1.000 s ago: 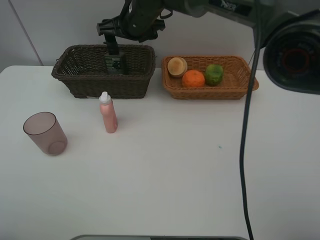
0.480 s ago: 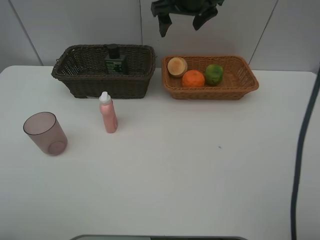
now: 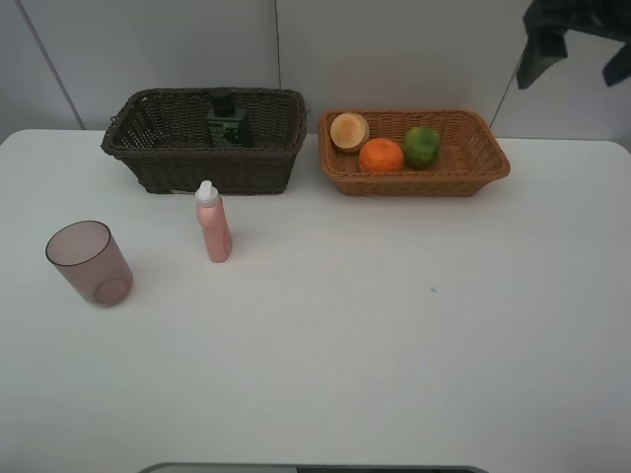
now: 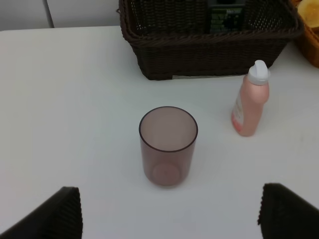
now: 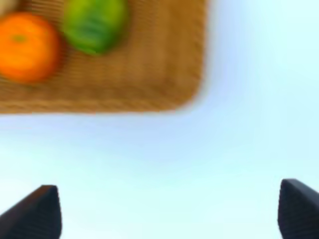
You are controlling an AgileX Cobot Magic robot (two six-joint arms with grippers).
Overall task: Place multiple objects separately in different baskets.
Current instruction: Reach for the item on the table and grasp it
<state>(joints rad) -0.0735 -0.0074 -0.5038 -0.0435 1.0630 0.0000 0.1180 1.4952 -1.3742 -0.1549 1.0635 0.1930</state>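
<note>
My left gripper [image 4: 170,199], jaws wide apart, is nearest the upright mauve cup [image 4: 168,144], which stands centred just ahead.

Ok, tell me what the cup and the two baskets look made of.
Cup: probably plastic, smooth and translucent mauve; its base shows through the wall. Dark brown basket and light tan basket: woven wicker, matte, weave strands visible; natural or synthetic unclear.

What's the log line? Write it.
dark basket: green bottle; tan basket: orange, green fruit, peach; table: pink bottle, cup; left pincer, right pincer: open
</note>
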